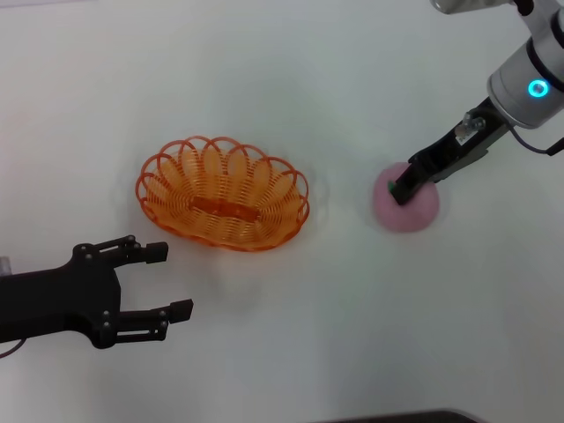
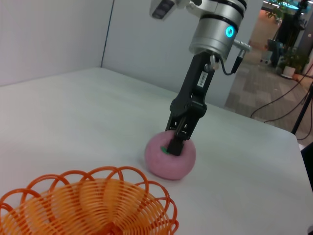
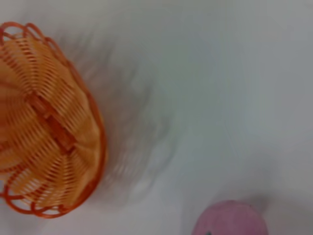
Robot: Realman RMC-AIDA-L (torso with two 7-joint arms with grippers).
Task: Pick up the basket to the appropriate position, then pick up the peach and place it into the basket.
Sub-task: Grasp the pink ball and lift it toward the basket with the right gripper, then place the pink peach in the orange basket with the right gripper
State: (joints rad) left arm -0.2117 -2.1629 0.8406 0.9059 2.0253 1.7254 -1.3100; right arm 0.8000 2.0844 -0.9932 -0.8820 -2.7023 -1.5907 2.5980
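Right gripper [image 1: 404, 189] pressed down onto the top of the pink peach [image 1: 414, 211], fingers half open and closing at the fruit's green leaf mark.

Whether it truly gripped the peach could not be told. Well apart on the white table [image 1: 291, 79] sat the orange wire basket [image 1: 222, 192]. Near the basket, the left gripper [image 1: 167, 282] hovered with fingers spread, holding nothing.

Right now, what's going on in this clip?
The right gripper is down on top of the peach, which sits on the table to the right of the basket. The basket is empty. The left gripper hangs open near the basket's front, holding nothing.
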